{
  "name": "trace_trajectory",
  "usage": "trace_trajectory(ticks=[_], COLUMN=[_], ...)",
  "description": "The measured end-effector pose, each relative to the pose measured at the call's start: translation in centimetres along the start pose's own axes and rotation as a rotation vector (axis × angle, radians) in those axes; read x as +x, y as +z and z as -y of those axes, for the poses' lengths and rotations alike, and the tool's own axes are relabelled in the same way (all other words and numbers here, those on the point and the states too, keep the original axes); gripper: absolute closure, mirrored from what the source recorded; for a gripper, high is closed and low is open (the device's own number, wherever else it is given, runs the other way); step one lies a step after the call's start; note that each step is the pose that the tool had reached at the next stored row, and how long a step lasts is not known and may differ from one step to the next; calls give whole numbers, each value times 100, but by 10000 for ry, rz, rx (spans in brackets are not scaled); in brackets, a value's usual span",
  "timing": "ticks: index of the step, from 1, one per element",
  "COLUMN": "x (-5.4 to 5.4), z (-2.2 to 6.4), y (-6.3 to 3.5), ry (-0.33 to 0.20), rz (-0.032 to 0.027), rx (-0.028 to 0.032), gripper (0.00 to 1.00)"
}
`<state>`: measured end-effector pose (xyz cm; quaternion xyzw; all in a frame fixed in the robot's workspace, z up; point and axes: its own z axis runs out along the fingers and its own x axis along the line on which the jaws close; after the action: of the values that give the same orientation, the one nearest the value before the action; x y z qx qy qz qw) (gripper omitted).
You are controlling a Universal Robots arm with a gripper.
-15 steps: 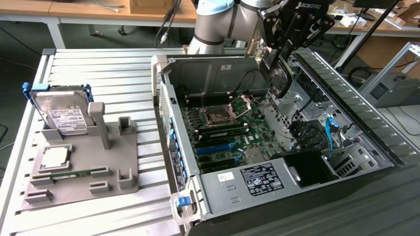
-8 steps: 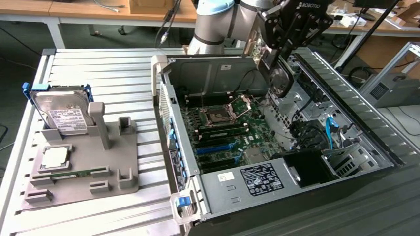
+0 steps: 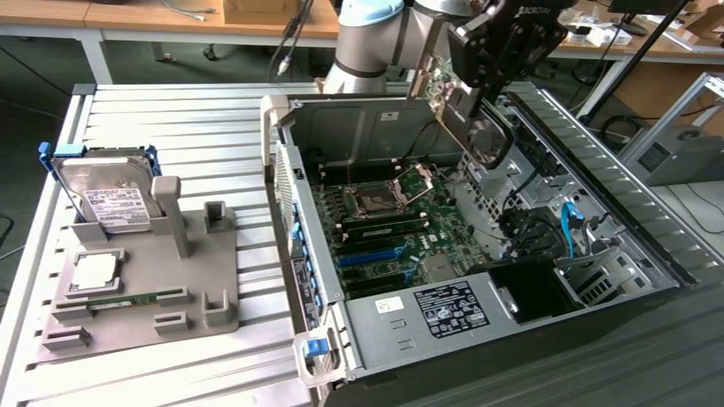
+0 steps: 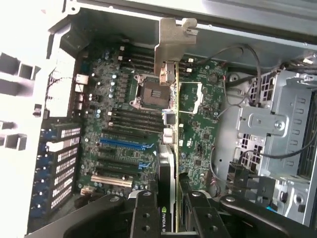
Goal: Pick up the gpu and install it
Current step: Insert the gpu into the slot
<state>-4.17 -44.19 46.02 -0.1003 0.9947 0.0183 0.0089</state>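
One arm [image 3: 368,38], wrist bent downward. One gripper [image 3: 484,85], hung nose-down; its jaws were clamped on the gpu [image 3: 484,136].

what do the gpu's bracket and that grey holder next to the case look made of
gpu bracket: looks like bare sheet metal, dull silver, thin with folded tabs.
grey holder: probably plastic, perhaps printed; matte uniform grey, thick blocky posts, no shine.

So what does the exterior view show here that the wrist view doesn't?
Exterior view's own: the hard drive in the gray fixture on the slatted table beside the open computer case, plus the arm. Wrist view's own: the gpu edge-on, clamped in the tool, its silver bracket at the far end. Shared: the gpu held over the motherboard and its CPU socket.
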Motion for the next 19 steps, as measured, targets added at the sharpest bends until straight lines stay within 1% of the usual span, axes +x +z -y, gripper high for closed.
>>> trace_trajectory(ticks=[3,7,14,17,19], x=[-1,0,0,0,0], z=[1,1,1,1,1], y=[3,7,14,17,20], ry=[-638,-1331,-2599,-3162,-3524], rz=[-49,-124,-226,-295,-334], rx=[103,269,464,588,659], gripper=[73,73,73,73,73])
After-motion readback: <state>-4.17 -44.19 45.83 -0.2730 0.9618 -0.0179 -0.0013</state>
